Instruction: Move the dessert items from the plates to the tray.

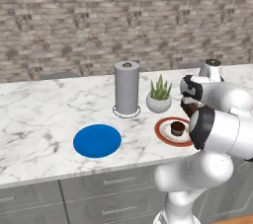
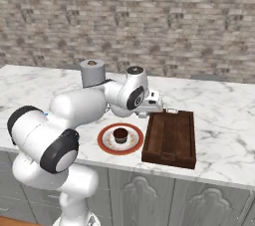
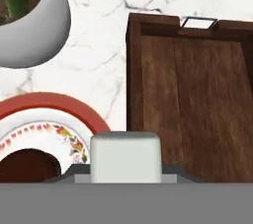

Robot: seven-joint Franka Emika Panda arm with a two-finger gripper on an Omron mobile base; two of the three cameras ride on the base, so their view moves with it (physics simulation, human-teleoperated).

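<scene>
Jaws of my gripper (image 3: pixel 125 178) pinch the pale cream-white cube (image 3: pixel 125 156) over the near-left edge of the dark brown wooden tray (image 3: pixel 197 104), beside the orange-rimmed round plate (image 3: pixel 74 114) bearing the chocolate cupcake (image 3: pixel 27 166).

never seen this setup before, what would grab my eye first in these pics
The white arm's gripper hangs over the gap between the orange-rimmed plate and the wooden tray, with a pale cube between its fingertips in the hand view. A chocolate cupcake sits on that plate. To the left, the blue plate lies bare near the counter's front edge.
</scene>
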